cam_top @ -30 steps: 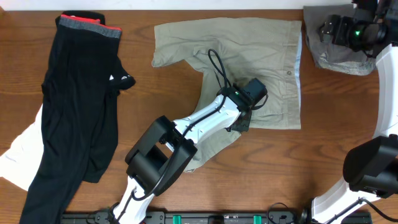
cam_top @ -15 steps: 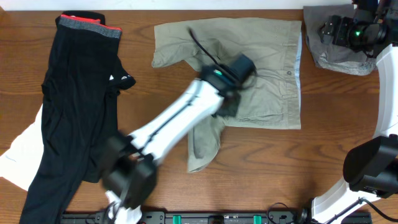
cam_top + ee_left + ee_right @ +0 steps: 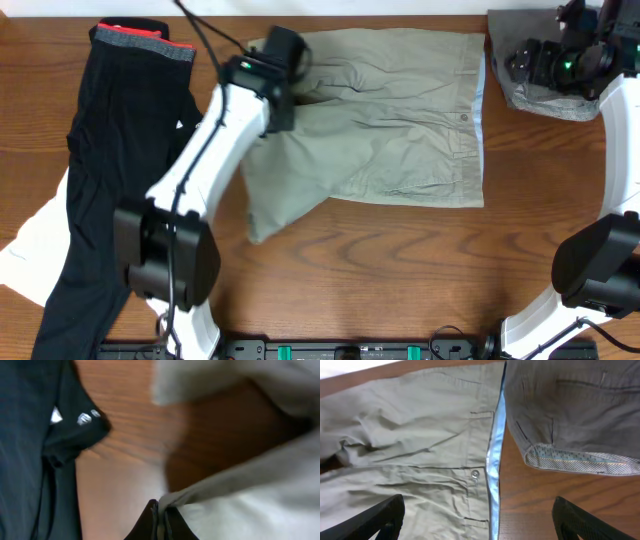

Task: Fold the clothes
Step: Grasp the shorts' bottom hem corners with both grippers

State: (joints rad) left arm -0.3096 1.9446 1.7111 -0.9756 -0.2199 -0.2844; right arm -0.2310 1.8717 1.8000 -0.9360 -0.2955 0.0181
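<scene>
Overhead
Table: brown wood (image 3: 420, 260), carrying all the clothes
Khaki trousers: (image 3: 400, 130) spread in the upper middle of the table, waistband to the right, one leg running down-left to a corner near the table's middle
Left arm: (image 3: 200, 170) white, reaching from the near edge up to the upper left part of the khaki trousers
Left jaws: over the left edge of the khaki trousers, near the black garment; their state cannot be told from here
Black garment: (image 3: 120, 180) long, at the left, with a red and grey band (image 3: 145, 42) at its top, lying partly on a white cloth (image 3: 25, 255)
Grey garment: (image 3: 550, 92) folded, in the top right corner, just beside the waistband
Right jaws: above the grey garment

Left wrist
Left jaws: dark fingers (image 3: 149, 522) closed together on a fold of the khaki trousers at the bottom edge; the view is blurred
Khaki trousers: pale cloth across the right side, shadowed wood between its two stretches
Black garment: at the left, with a small white mark (image 3: 85, 417)

Right wrist
Right jaws: wide apart and holding nothing, one finger (image 3: 380, 517) in each lower corner
Khaki trousers: at the left, wrinkled, with a button (image 3: 475, 474) beside the pale blue waistband lining (image 3: 496, 445)
Grey garment: upper right, with a dotted lining (image 3: 580, 462) along its lower edge
</scene>
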